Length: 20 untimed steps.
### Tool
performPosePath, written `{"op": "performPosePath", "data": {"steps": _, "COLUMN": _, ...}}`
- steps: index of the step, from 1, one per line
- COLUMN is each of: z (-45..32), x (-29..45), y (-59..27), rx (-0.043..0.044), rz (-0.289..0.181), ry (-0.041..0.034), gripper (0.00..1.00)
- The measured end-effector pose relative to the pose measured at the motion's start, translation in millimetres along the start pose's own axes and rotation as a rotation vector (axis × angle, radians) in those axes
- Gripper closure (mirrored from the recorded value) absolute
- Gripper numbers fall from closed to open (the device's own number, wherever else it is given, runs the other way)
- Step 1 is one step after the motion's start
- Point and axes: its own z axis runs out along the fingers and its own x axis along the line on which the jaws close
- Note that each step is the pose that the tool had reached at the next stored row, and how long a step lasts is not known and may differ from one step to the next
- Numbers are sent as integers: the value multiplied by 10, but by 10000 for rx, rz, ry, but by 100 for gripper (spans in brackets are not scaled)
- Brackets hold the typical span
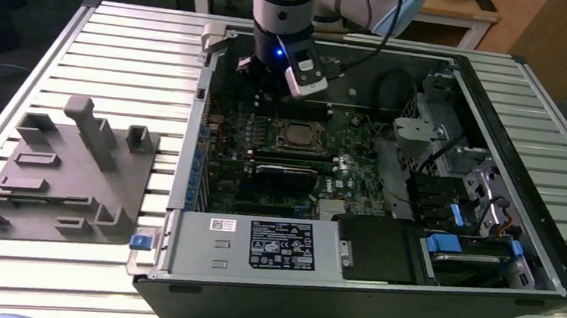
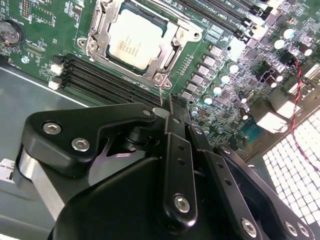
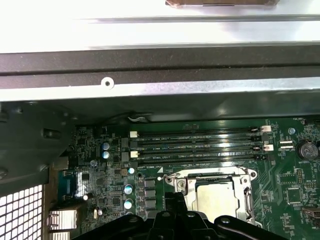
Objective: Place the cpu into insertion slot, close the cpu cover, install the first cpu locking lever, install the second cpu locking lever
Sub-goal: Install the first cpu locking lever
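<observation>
Gripper (image 2: 169, 105) was closed, fingers pressed together, nothing visible between them. I held its tip just beside a thin wire lever (image 2: 159, 93) at the socket corner, likely to push it. Beyond, the cpu cover (image 2: 96, 37) lay flat, framing the cpu (image 2: 136, 40) seated in the insertion slot (image 2: 150, 15).

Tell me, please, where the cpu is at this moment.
In the second wrist view the cpu lies seated in the insertion slot on the green motherboard, framed by the cpu cover, with the black memory slots alongside it.
</observation>
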Motion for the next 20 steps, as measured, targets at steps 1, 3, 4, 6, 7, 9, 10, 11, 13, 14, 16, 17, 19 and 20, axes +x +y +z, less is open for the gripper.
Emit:
{"op": "performPosePath", "data": {"steps": 1, "z": -5, "x": 0, "y": 1, "rx": 1, "rz": 0, "ry": 0, "gripper": 89}}
{"op": "performPosePath", "data": {"steps": 3, "z": -15, "x": -1, "y": 2, "rx": 1, "rz": 0, "ry": 0, "gripper": 89}}
{"op": "performPosePath", "data": {"steps": 4, "z": -20, "x": -1, "y": 3, "rx": 0, "rz": 0, "ry": 0, "gripper": 89}}
{"op": "performPosePath", "data": {"steps": 6, "z": -26, "x": -2, "y": 5, "rx": -1, "rz": 0, "ry": -2, "gripper": 89}}
{"op": "performPosePath", "data": {"steps": 7, "z": -26, "x": -2, "y": 5, "rx": -2, "rz": 0, "ry": -2, "gripper": 89}}
{"op": "performPosePath", "data": {"steps": 9, "z": -28, "x": -2, "y": 4, "rx": 0, "rz": 0, "ry": -1, "gripper": 89}}
{"op": "performPosePath", "data": {"steps": 10, "z": -29, "x": -2, "y": 4, "rx": 1, "rz": 0, "ry": 0, "gripper": 89}}
{"op": "performPosePath", "data": {"steps": 11, "z": -29, "x": -2, "y": 5, "rx": 0, "rz": 0, "ry": -1, "gripper": 89}}
{"op": "performPosePath", "data": {"steps": 13, "z": -30, "x": 1, "y": 5, "rx": 1, "rz": 0, "ry": -1, "gripper": 89}}
{"op": "performPosePath", "data": {"steps": 14, "z": -31, "x": 8, "y": 4, "rx": 3, "rz": 1, "ry": 0, "gripper": 89}}
{"op": "performPosePath", "data": {"steps": 16, "z": -32, "x": 39, "y": 2, "rx": 2, "rz": -1, "ry": 0, "gripper": 89}}
{"op": "performPosePath", "data": {"steps": 17, "z": -32, "x": 56, "y": 1, "rx": 1, "rz": -1, "ry": -1, "gripper": 89}}
{"op": "performPosePath", "data": {"steps": 19, "z": -33, "x": 92, "y": -1, "rx": 1, "rz": 0, "ry": -1, "gripper": 89}}
{"op": "performPosePath", "data": {"steps": 20, "z": -34, "x": 108, "y": -2, "rx": 2, "rz": 0, "ry": -2, "gripper": 89}}
